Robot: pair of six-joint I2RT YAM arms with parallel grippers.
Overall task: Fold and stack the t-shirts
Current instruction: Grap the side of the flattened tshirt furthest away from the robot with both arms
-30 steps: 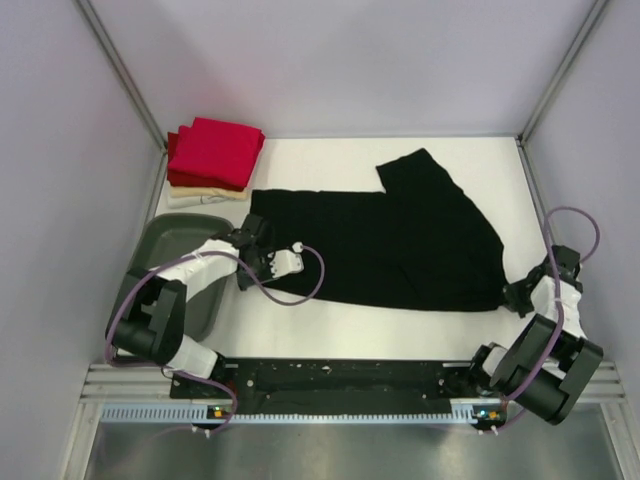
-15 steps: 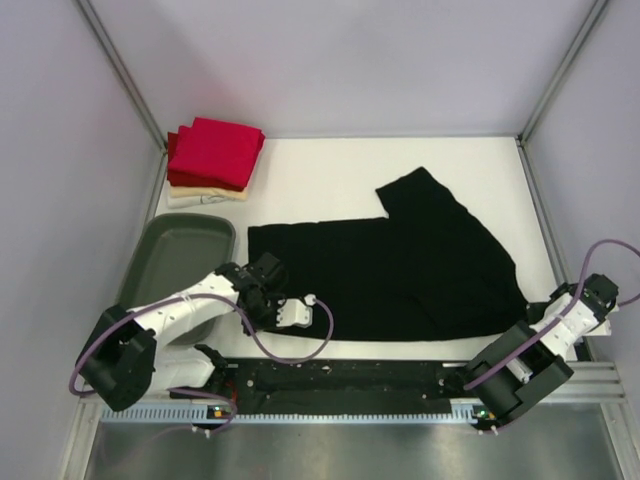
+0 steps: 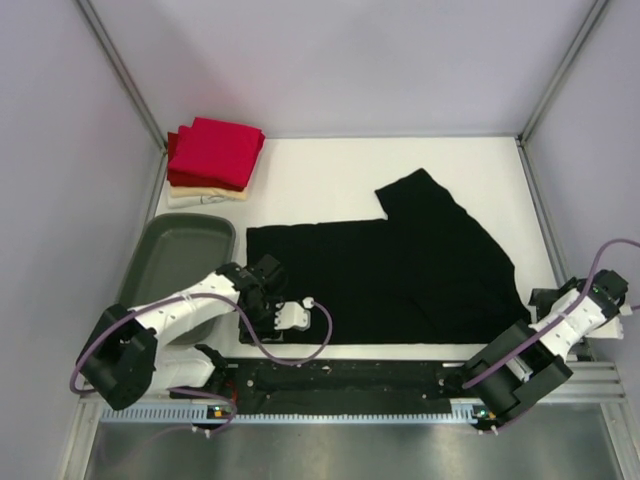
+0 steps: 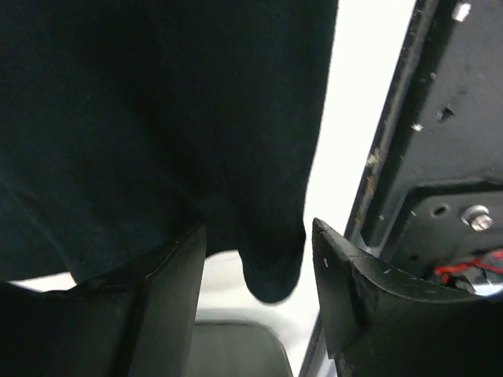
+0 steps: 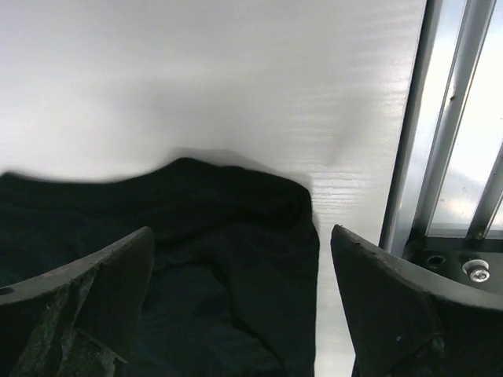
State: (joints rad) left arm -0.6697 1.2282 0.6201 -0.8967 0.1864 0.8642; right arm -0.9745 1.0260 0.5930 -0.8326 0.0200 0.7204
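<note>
2 claws, both mine. L claw (image 4: 258, 228): spread open, gripping nothing. A rounded corner of the 1 black shirt (image 3: 400, 265) sits in the gap between my 2 fingers (image 4: 169, 298), w/ a sliver of daylight on each side, no pinch. The rest of that shirt spreads away ahead of the claw, flat on the table (image 3: 330, 165).

R claw (image 5: 242, 232): also wide open, nothing gripped. The shirt's rumpled edge lies between and just ahead of its fingers, w/ bare table beyond.

Seen from above, the black shirt lies between my two claws, L claw at its near-left corner, R claw at its near-right edge.

1 grey tub (image 3: 180, 262) just beside the L arm, on the outer side. Just beyond the tub, 1 folded pile (image 3: 212, 152): 2 red shirts as far as I can count, 1 cream shirt (image 3: 200, 196) at the bottom.
</note>
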